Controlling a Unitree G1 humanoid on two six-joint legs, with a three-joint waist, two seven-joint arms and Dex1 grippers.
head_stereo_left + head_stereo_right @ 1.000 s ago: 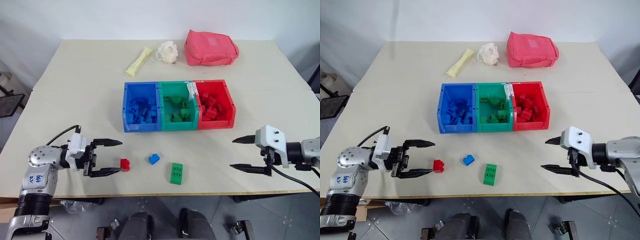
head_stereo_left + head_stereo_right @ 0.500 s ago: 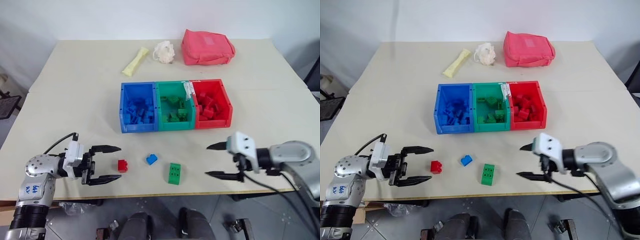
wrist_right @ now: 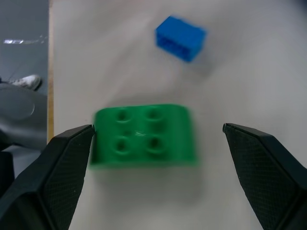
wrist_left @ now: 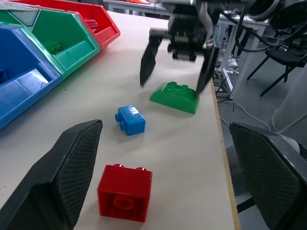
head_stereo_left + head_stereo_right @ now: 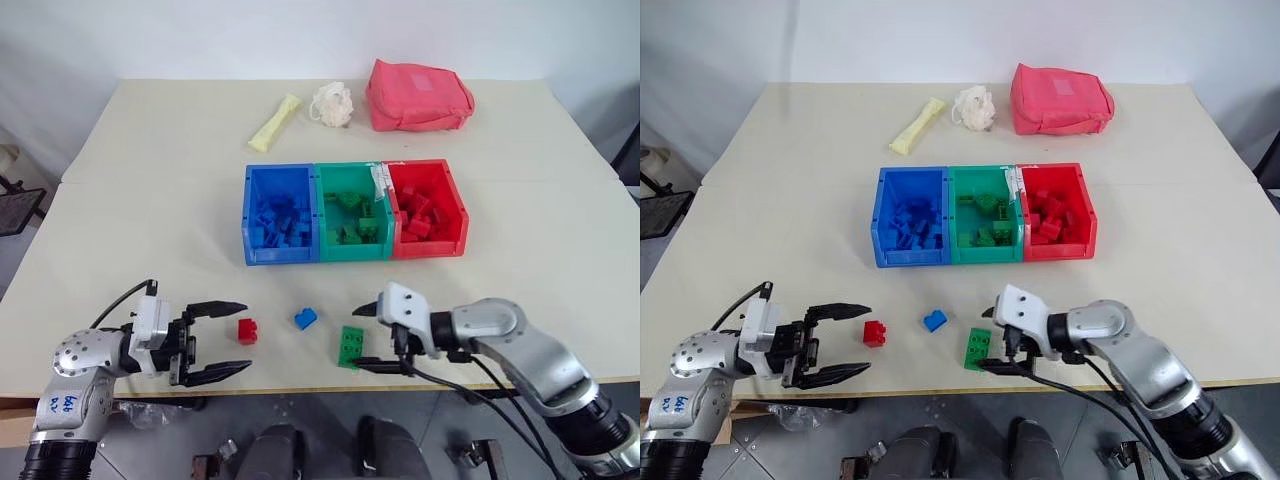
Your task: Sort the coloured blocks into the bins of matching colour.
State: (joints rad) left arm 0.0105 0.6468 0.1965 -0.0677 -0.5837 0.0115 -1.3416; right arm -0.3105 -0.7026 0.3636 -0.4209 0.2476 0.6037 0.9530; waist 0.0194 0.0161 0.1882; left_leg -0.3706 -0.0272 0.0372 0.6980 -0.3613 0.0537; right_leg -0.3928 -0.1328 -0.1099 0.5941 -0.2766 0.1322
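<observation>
Three loose blocks lie near the table's front edge: a red block (image 5: pixel 247 330), a blue block (image 5: pixel 305 318) and a larger green block (image 5: pixel 350 346). My right gripper (image 5: pixel 353 340) is open and straddles the green block (image 3: pixel 144 135), one finger on each side and neither pressing it. My left gripper (image 5: pixel 246 337) is open just left of the red block (image 4: pixel 124 191), which lies ahead between its fingertips, untouched. Behind them stand the joined bins: blue bin (image 5: pixel 283 253), green bin (image 5: pixel 353 250), red bin (image 5: pixel 432 247), each with several blocks of its own colour.
At the table's far side lie a pink-red fabric pouch (image 5: pixel 418 95), a white fluffy ball (image 5: pixel 334 103) and a yellow wrapped stick (image 5: pixel 276 122). The loose blocks lie close to the table's front edge (image 5: pixel 300 385).
My right gripper has swung left and down from the table's right side to straddle the green block. My left gripper has stayed close to the red block. Both have stayed open.
</observation>
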